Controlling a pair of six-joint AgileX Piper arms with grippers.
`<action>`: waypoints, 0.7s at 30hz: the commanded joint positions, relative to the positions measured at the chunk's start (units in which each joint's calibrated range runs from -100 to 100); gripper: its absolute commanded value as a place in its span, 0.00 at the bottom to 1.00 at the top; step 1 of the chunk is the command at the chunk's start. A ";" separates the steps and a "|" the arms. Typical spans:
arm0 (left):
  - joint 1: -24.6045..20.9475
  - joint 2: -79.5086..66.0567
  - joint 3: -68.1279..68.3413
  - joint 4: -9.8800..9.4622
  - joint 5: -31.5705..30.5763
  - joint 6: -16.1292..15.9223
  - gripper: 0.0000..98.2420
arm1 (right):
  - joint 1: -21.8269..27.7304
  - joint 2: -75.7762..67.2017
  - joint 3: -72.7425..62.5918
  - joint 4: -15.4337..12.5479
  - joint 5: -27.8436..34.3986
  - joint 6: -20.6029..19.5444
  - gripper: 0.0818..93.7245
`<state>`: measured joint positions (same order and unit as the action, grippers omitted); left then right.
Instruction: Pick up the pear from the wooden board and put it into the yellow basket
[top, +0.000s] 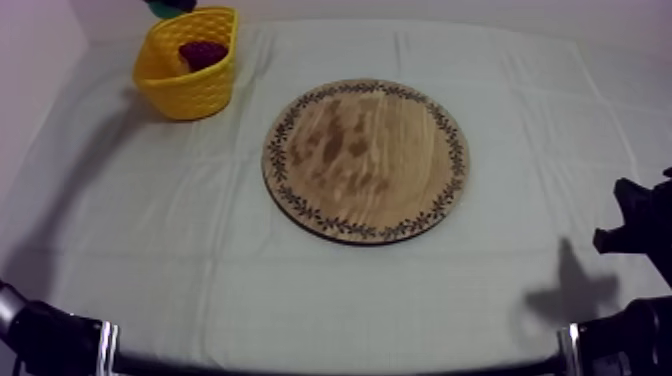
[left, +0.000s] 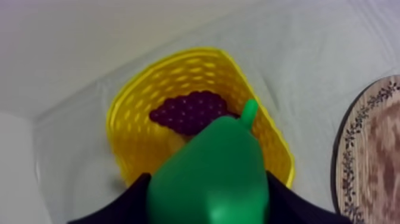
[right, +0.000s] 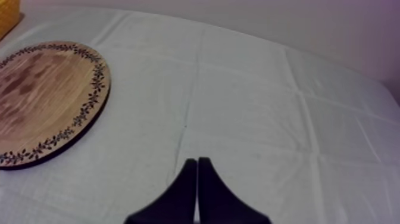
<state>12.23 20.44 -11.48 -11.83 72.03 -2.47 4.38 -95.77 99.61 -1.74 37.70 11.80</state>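
Pear (left: 209, 161) – stem toward yellow basket (left: 136, 149) (left hand (left: 205, 205) gripping).

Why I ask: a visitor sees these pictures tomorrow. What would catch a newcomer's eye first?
The bright green pear, clamped in the left gripper and hanging right over the yellow basket, where a bunch of grapes lies. Next, the round wooden board with its patterned rim, bare in the middle of the table. The right gripper rests shut beside the board.
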 joint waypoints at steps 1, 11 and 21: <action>-0.09 3.20 -0.13 -0.57 -0.56 1.50 0.38 | -0.01 0.01 0.05 0.01 0.05 0.00 0.00; -1.65 13.07 1.67 -2.16 -10.36 3.17 0.35 | -0.01 0.01 0.05 0.01 0.05 0.00 0.00; -1.78 16.63 -1.57 -2.03 -10.97 4.65 0.45 | -0.01 0.01 0.05 0.01 0.05 0.00 0.00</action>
<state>10.45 36.97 -12.93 -13.79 61.06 1.80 4.38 -95.77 99.61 -1.74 37.77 11.80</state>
